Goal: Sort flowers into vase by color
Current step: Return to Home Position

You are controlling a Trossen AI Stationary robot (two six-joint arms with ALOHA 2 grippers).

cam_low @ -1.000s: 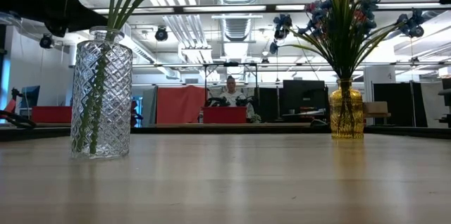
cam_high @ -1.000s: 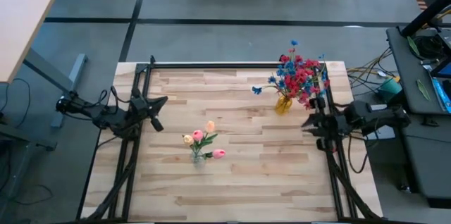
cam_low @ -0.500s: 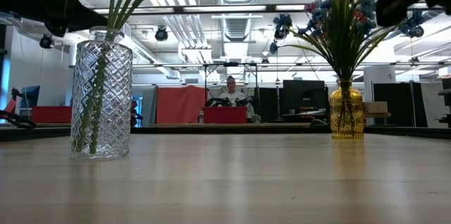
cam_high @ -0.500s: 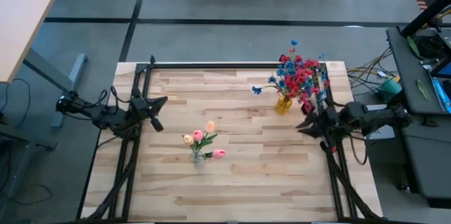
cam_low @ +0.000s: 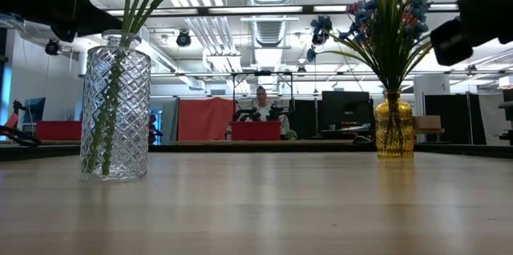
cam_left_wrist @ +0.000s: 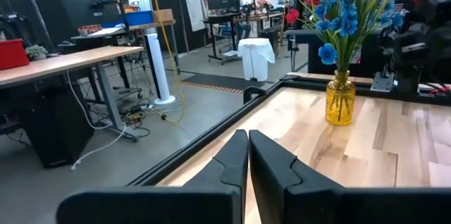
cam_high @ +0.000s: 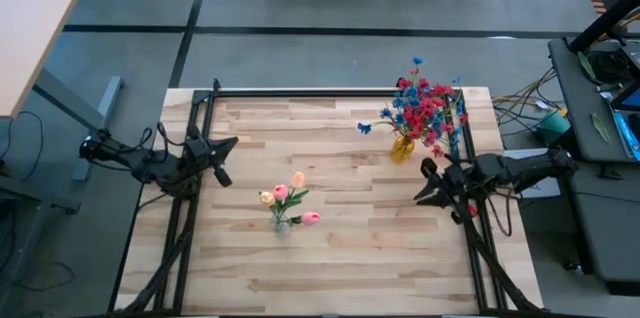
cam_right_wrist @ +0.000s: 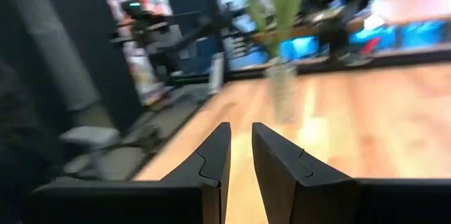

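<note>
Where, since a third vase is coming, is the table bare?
Bare: the near strip of table in front of the transparent vase, and the middle between it and the yellow vase. Crowded: beside the yellow vase, where the right pincer hovers.

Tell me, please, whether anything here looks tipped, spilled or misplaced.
Nothing stands out. The clear vase stands upright holding the tulips, the yellow vase upright holding the red and blue flowers, and no stems lie on the table. The left gripper and right gripper, at the table's sides, hold nothing.

Room around the work area
Pale planked wooden tabletop point(cam_high: 360, 248) on grey concrete floor point(cam_high: 300, 53); far behind, a person point(cam_low: 261, 103) beside red partition panels point(cam_low: 207, 119).
</note>
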